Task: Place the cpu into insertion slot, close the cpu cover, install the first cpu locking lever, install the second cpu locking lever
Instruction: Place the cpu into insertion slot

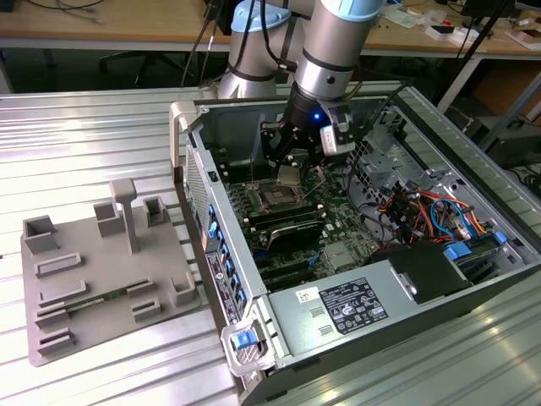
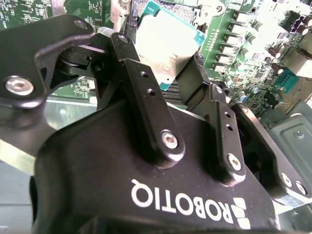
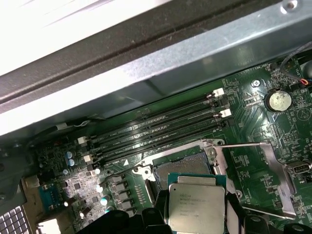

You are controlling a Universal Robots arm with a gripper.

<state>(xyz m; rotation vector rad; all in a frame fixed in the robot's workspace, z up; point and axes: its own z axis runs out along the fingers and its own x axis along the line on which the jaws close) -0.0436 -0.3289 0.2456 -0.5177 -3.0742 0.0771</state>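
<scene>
Your arm [image 1: 334, 42] drops steeply into the open computer case [image 1: 221, 222], and the gripper [image 3: 195, 214] is clamped on the cpu [image 3: 196, 205] by two opposite edges; the chip lies flat, metal top up (square, so no long axis), just over the insertion slot [image 3: 183, 165], with the cpu cover [image 3: 282, 178] swung open beside it
</scene>
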